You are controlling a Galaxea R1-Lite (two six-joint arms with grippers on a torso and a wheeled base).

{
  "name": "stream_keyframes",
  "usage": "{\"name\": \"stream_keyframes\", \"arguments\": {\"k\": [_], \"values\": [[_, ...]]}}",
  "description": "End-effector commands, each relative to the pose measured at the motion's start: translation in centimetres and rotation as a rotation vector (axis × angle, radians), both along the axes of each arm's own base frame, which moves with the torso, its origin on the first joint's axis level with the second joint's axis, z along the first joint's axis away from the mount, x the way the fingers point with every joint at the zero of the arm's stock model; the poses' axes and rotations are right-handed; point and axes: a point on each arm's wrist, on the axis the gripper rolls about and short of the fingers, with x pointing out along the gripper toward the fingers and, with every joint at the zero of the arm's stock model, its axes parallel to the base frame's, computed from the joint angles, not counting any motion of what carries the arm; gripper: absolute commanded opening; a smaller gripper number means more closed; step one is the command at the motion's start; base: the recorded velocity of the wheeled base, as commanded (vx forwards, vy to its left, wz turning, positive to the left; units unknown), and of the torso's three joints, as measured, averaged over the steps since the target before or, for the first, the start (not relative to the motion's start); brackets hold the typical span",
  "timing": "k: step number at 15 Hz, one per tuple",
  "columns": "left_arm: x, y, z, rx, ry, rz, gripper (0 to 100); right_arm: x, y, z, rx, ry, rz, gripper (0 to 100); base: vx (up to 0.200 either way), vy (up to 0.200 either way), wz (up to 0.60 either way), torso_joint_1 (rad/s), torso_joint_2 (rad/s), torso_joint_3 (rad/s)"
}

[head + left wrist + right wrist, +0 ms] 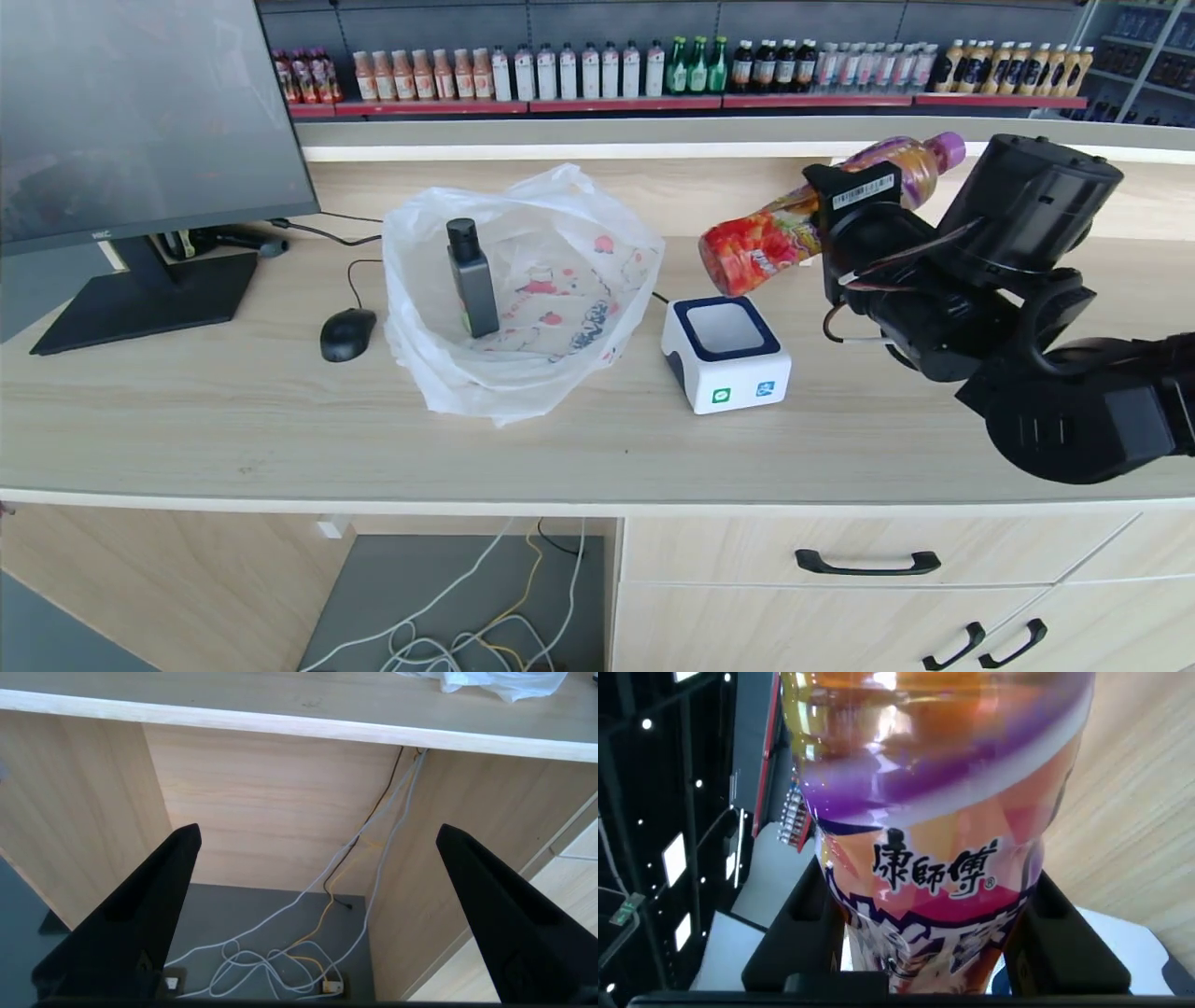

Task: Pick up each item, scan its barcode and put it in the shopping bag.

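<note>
My right gripper (pixel 845 219) is shut on a juice bottle (pixel 794 224) with a purple cap and a red and orange label. It holds the bottle tilted, base down, just above and right of the white scanner box (pixel 724 353). In the right wrist view the bottle (pixel 943 821) sits between the two black fingers (pixel 799 924). The white plastic shopping bag (pixel 523 289) stands open left of the scanner, with a dark grey bottle (pixel 471 278) upright inside. My left gripper (pixel 318 905) hangs open in front of the counter edge, facing the cables on the floor.
A monitor (pixel 140 121) on a black stand is at the far left of the counter, with a black mouse (pixel 347 333) and its cable beside the bag. Shelves of bottles (pixel 672 70) run behind the counter. Drawers (pixel 864 562) sit under its right side.
</note>
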Motion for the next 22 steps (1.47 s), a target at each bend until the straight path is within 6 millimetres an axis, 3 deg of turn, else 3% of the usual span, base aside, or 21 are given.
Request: {"name": "stream_keyframes", "arguments": {"k": [1, 3, 13, 19, 22], "values": [[0.0, 0.0, 0.0, 0.001, 0.000, 0.001, 100, 0.4, -0.1, -1.1, 0.011, 0.034, 0.000, 0, 0.000, 0.000, 0.00, 0.000, 0.00, 0.000], [0.0, 0.0, 0.0, 0.001, 0.000, 0.001, 100, 0.9, 0.0, -2.4, 0.017, 0.070, 0.000, 0, 0.000, 0.000, 0.00, 0.000, 0.00, 0.000], [0.0, 0.0, 0.0, -0.001, 0.000, -0.001, 100, 0.9, 0.5, -2.8, 0.052, 0.086, 0.018, 0, 0.000, 0.000, 0.00, 0.000, 0.00, 0.000], [0.0, 0.0, 0.0, 0.001, 0.000, 0.001, 100, 1.2, 0.6, -4.9, 0.056, 0.145, 0.020, 0, 0.000, 0.000, 0.00, 0.000, 0.00, 0.000], [0.0, 0.0, 0.0, 0.001, 0.000, 0.001, 100, 1.2, 0.7, -4.8, 0.064, 0.145, 0.023, 0, 0.000, 0.000, 0.00, 0.000, 0.00, 0.000]]}}
